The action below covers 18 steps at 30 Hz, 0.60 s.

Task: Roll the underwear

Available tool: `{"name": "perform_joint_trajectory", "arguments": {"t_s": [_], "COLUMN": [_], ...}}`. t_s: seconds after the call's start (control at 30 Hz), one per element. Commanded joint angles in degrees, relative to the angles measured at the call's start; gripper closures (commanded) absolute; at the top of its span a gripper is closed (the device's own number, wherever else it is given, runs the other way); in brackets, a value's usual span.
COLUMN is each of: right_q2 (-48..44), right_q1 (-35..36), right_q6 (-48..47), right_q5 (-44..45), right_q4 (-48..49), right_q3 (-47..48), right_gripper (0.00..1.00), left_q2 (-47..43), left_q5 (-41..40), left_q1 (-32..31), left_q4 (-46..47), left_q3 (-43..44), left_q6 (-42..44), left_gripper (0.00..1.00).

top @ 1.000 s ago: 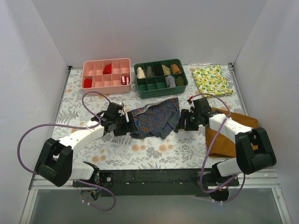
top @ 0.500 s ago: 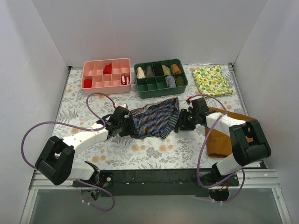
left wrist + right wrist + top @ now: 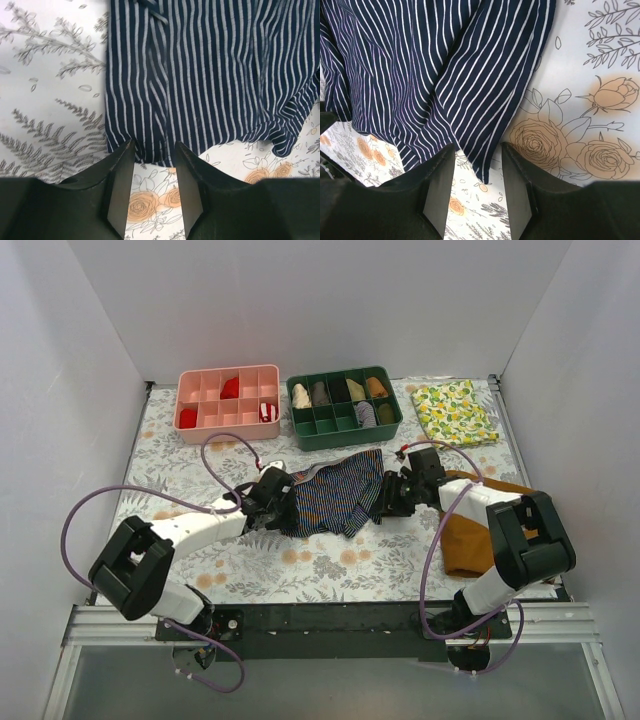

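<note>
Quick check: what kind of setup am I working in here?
Likely a staged laundry-sorting test booth: plain white walls box in a floral-covered table, with a pink tray and green tray holding rolled garments.

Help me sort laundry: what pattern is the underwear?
Underwear: navy, thin pale stripes; clearest in left wrist view.

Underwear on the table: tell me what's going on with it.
Two robot arms are at the striped underwear, which lies spread out but rumpled on the floral table, not yet rolled. The left gripper is at one end and the right gripper at the other. Both are open, each with the cloth's edge between its fingers, neither closed on it.
</note>
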Motion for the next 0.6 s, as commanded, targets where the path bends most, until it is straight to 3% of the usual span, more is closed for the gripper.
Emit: {"name": "perform_joint_trajectory", "arguments": {"t_s": [0.0, 0.17, 0.3, 0.57], "right_q2": [1.65, 2.52, 2.09, -9.68], "right_q1": [0.12, 0.12, 0.12, 0.12], "right_q6": [-1.53, -2.06, -2.67, -2.15], "right_q5": [1.49, 1.05, 0.35, -4.21], "right_q4": [-0.61, -0.26, 0.0, -2.63], "right_q3": [1.22, 1.31, 1.14, 0.34], "right_gripper": [0.51, 0.7, 0.99, 0.99], "left_q2": [2.29, 4.15, 3.36, -6.9], "left_q5": [-4.74, -5.98, -7.37, -12.65], "left_q1": [-2.14, -3.03, -3.11, -3.03], "left_q4": [-0.54, -2.3, -3.53, -13.27], "left_q3": [4.01, 4.72, 4.01, 6.12], "left_q6": [-0.07, -0.69, -1.48, -2.88], "left_gripper": [0.67, 0.83, 1.0, 1.0]}}
